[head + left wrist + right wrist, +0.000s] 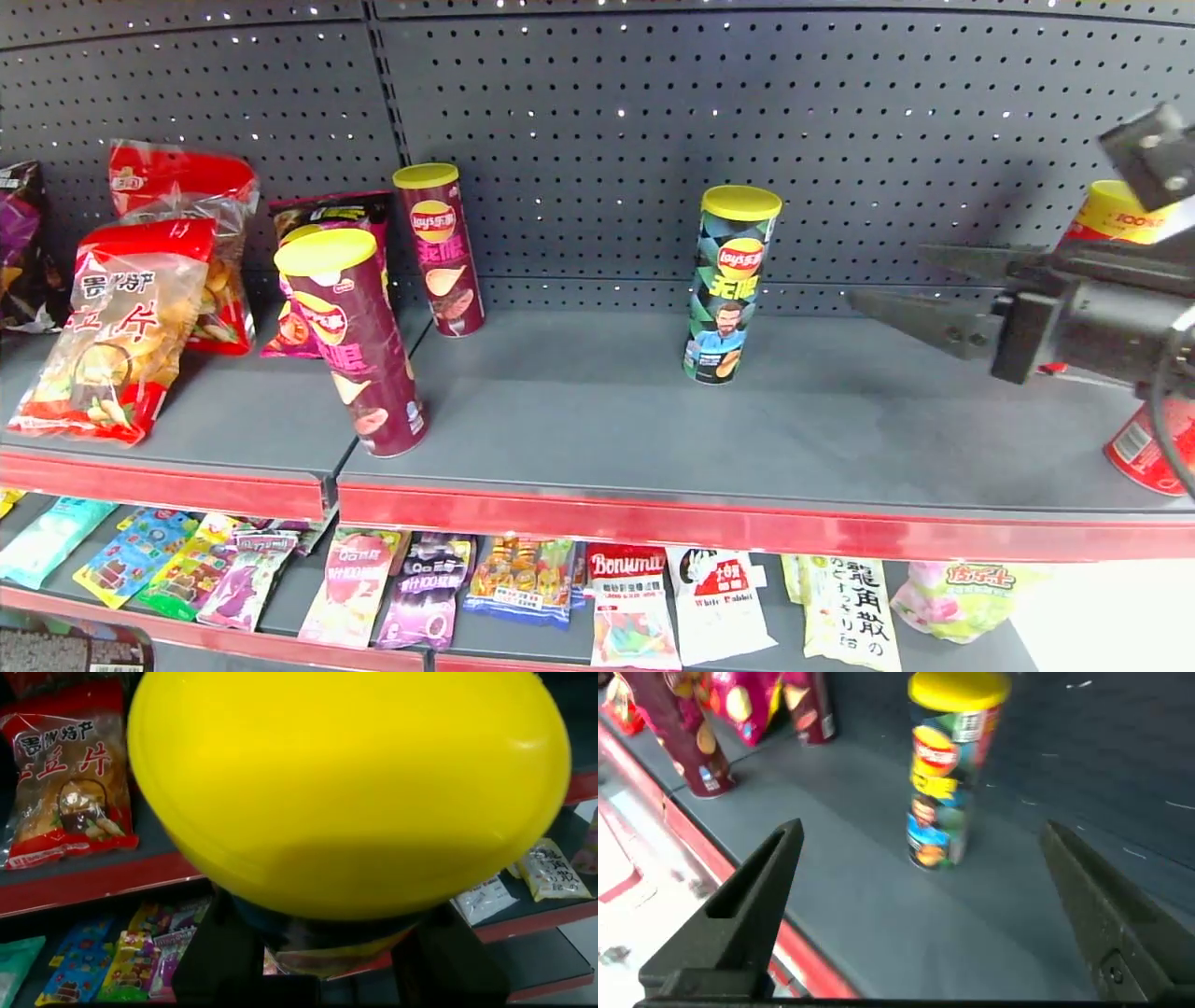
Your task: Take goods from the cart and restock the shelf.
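A green and black chip can (733,285) with a yellow lid stands upright mid-shelf, and it appears again as the green can (951,775) ahead of my right gripper. My right gripper (887,275) hovers open over the shelf's right part, a short way right of that can, with nothing between its fingers (747,905). In the left wrist view a can's yellow lid (346,784) sits very close to the camera. My left gripper (336,957) is shut on this can, its dark fingers (224,961) flanking the body.
Two purple cans (359,345) (441,247) stand left of centre, the front one leaning. Snack bags (121,327) fill the shelf's left end. Red cans (1120,215) (1144,448) stand behind my right arm. The grey shelf (607,420) has a red front lip, and packets (630,607) lie on the lower shelf.
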Controlling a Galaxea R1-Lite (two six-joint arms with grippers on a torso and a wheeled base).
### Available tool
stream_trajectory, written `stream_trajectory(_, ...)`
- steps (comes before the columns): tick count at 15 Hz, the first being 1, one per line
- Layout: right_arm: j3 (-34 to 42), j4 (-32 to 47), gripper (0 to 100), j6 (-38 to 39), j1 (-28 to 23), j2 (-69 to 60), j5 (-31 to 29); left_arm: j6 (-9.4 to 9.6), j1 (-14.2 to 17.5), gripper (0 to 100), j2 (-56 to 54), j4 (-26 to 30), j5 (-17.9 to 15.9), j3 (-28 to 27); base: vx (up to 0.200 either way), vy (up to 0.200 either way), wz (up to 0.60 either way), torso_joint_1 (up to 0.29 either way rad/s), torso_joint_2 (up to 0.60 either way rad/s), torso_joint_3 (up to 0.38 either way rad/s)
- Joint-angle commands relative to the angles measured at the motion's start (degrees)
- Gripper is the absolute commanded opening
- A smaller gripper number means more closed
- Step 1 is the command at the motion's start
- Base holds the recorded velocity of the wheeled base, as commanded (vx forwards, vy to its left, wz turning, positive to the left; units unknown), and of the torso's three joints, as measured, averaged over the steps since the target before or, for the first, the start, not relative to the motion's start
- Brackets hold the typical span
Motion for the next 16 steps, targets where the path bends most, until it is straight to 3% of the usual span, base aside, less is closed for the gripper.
stream_trajectory(1, -4.74, -2.71, 100, -0.14, 0.66, 13.95, 1.92, 0.02, 0.13, 0, -0.12, 0.03, -0.02, -0.06, 0.000, 0.000, 0.00, 0.000, 0.00, 0.000)
stream_trajectory(16, -17.66, -3.15, 100, -0.49, -1.80, 26.78, 5.79, 0.02, 0.13, 0, 0.32, 0.03, 0.07, 0.03, 0.000, 0.000, 0.00, 0.000, 0.00, 0.000)
